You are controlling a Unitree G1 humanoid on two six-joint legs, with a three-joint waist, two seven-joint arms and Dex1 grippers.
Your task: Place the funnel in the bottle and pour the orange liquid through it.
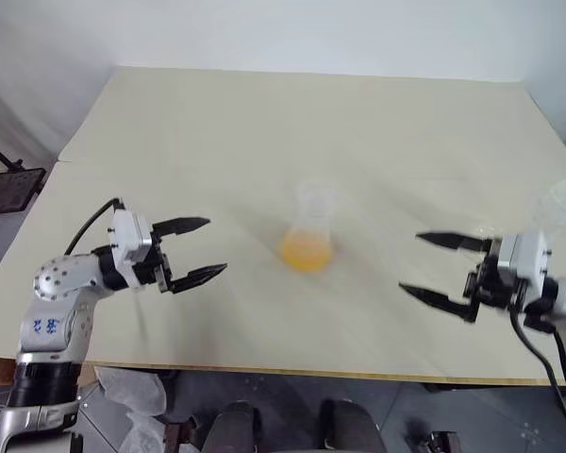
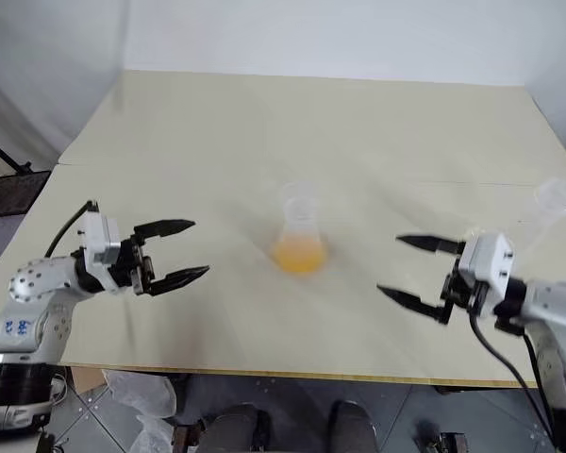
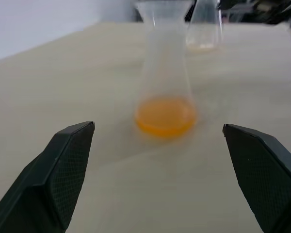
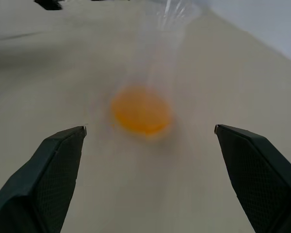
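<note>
A clear flask (image 1: pixel 309 226) stands upright at the middle of the table, and the orange liquid (image 1: pixel 307 252) lies in its base. My left gripper (image 1: pixel 216 245) hovers to its left, open and empty, pointing at the flask. On the other side my right gripper (image 1: pixel 410 262) also points at it, open and empty. Both wrist views look at the orange liquid (image 3: pixel 165 115) between spread fingers. A small clear vessel (image 1: pixel 563 200), wider at its base, stands near the table's right edge behind my right hand; it looks empty. The funnel sits in the flask's mouth.
The pale table (image 1: pixel 264 123) has a seam running across its far half. A black object (image 1: pixel 9 189) sits off the table's left side. Clear plastic bags (image 1: pixel 137 392) lie on the floor below the front edge.
</note>
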